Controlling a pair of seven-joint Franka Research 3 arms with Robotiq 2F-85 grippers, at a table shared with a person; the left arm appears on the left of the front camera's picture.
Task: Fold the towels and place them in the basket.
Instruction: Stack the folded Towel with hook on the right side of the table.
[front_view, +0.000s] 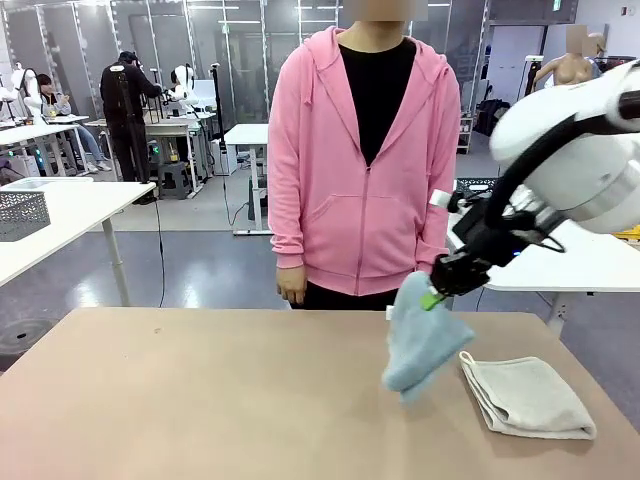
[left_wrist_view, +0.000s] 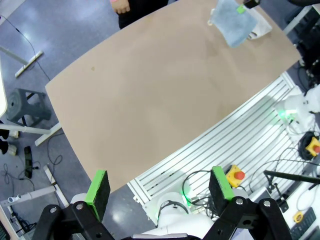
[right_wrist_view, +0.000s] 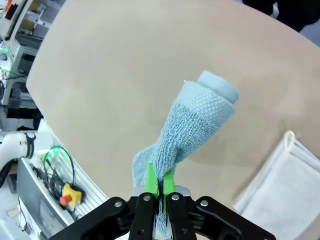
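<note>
Right pincer (right_wrist_view: 159, 186) clamps the blue towel (right_wrist_view: 197, 125) aloft; left pincer (left_wrist_view: 161, 191) gapes, holding nothing.

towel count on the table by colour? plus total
Light blue terry towel, hanging from the shut right gripper above the tan table: 1
Beige terry towel, folded, lying flat on the table: 1
Total: 2 towels

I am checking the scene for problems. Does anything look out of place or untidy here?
The blue towel hangs bunched and twisted from the right gripper, pinched by one edge above the table. The beige towel lies folded on the table. Nothing looks spilled or damaged.
</note>
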